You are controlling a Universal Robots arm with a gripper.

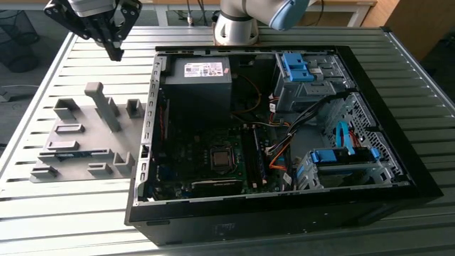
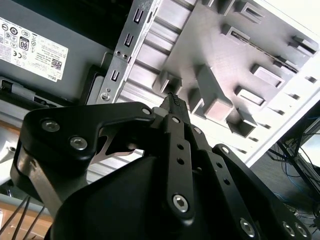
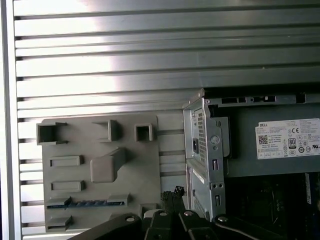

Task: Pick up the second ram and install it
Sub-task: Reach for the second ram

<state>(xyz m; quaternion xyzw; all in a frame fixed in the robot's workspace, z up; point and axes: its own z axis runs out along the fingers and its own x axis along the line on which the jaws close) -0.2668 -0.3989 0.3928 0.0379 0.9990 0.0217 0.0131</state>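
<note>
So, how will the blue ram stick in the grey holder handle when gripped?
The second ram looks thin and flat, so probably light and stiff, yet fragile. It seems seated edgewise in the grey holder, so a sideways push would likely jam it.

Bright daylight. Strong white glare across ribbed counter (image 3: 150,65) in first wrist view; softer sheen near 10 o'clock in exterior view. Dim, shadowed interior of computer case (image 1: 284,216). Claw (image 2: 172,100) dark, underexposed.
</note>
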